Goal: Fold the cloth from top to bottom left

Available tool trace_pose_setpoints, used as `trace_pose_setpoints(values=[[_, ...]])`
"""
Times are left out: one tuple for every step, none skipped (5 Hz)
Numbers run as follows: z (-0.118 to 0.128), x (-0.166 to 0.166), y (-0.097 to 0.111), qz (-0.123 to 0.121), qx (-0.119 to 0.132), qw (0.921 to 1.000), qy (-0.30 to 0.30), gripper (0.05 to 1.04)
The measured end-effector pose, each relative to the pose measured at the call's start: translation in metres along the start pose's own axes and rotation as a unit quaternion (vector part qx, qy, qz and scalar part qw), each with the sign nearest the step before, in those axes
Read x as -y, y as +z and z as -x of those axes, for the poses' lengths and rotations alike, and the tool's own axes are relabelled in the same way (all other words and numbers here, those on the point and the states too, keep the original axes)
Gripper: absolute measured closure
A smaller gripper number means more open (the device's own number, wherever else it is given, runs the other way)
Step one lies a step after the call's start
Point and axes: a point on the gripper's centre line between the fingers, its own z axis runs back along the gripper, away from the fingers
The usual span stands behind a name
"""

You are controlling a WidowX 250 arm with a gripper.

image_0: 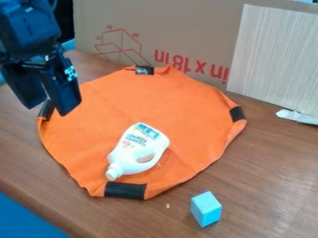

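Cloth [186, 102] lies spread out, gripper [48, 107] hanging at its left edge

From where I stand, the orange cloth is laid out on the wooden table [261, 190], its outline roughly round, with a black patch [144, 70] at the far edge, another at the near edge and one at each side. The gripper hangs at the upper left, close to the left-hand patch, its jaws apart with nothing between them. A white bottle [133, 144] lies on its side on the near part of the cloth, cap toward the near edge. Just off the cloth, near and to the right, sits a light blue block [206, 209]. Behind stands a cardboard panel [186, 28] with red print, and a pale board [273, 56] leans at its right, a white scrap [298, 116] by its foot.
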Motion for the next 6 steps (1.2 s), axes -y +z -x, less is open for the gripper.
trace_pose_setpoints(values=[[0.0,-0.001,-0.004,0.004,-0.008,1.0,-0.003,0.082],[-0.021,-0.042,-0.011,0.006,-0.013,0.9994,-0.031,0.082],[-0.046,-0.073,-0.01,-0.019,-0.003,0.9905,-0.136,0.082],[-0.07,-0.092,-0.008,-0.042,0.006,0.9656,-0.256,0.082],[-0.093,-0.094,-0.017,-0.05,0.011,0.9364,-0.347,0.082],[-0.125,-0.091,-0.03,-0.047,0.058,0.9165,-0.393,0.082]])
